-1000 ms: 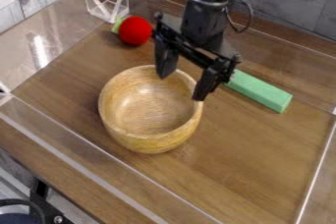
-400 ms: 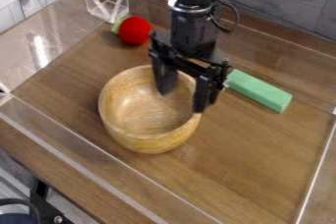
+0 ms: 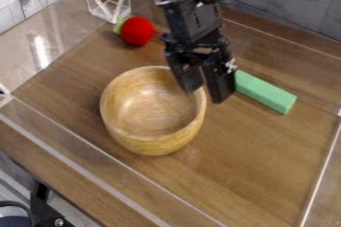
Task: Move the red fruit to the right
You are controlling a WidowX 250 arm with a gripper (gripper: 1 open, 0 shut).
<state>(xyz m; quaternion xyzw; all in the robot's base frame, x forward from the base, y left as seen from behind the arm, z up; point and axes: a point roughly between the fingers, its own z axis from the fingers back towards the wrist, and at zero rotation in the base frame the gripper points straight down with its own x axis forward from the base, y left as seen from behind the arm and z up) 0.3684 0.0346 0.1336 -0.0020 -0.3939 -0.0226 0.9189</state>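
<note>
It looks like a lab bench. Beyond the bowl (image 3: pixel 123 131), a robot arm (image 3: pixel 190 7) reaches over a wooden table (image 3: pixel 253 161)

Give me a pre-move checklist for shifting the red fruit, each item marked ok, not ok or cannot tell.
1. Red fruit in plain view: ok.
2. Fruit outside the wooden bowl: ok, it sits on the table beyond the rim.
3. Hand lined up over the fruit: not ok, it is by the bowl's rim and the green block.
4. Hand clear of the bowl's rim: cannot tell from this one view.
5. Fruit already gripped: not ok, it sits apart from the hand.
</note>
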